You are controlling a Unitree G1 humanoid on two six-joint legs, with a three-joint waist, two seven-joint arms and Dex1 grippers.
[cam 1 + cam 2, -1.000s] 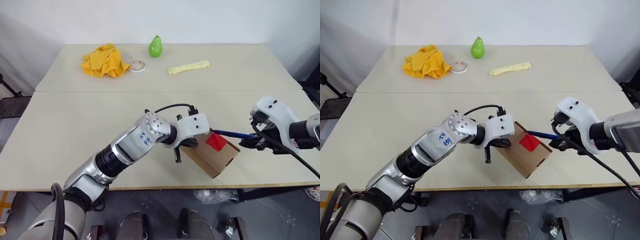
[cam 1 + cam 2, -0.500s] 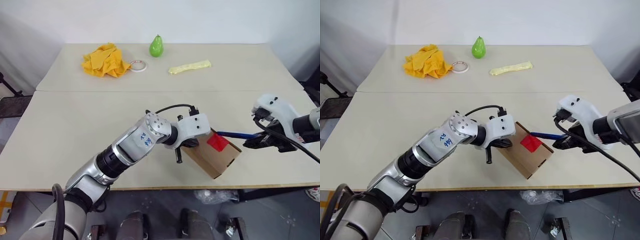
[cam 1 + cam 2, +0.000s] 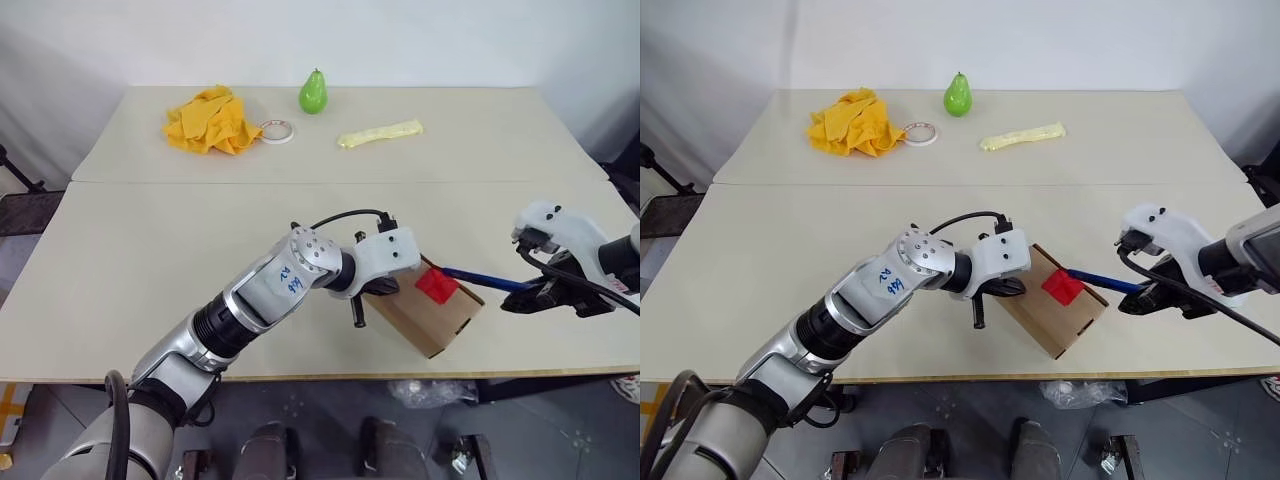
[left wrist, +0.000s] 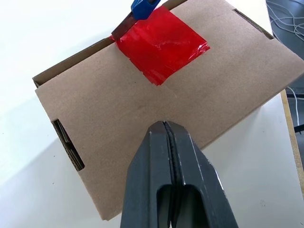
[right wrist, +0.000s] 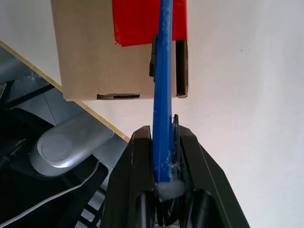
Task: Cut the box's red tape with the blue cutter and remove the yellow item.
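Box (image 3: 425,311): near tabletop (image 3: 200,230) front edge. Red tape (image 4: 159,42): on box top, at seam. My left fingers (image 4: 167,142): closed, empty, pressing box top. My right fingers (image 5: 142,156): clamped on blue cutter (image 5: 164,95), tip at tape edge.

Pear (image 3: 313,92), cloth (image 3: 208,122), tape roll (image 3: 275,131)

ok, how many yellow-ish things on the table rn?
2: an orange-yellow cloth at the far left, and a pale yellow strip at the far middle. Anything inside the closed box is hidden.
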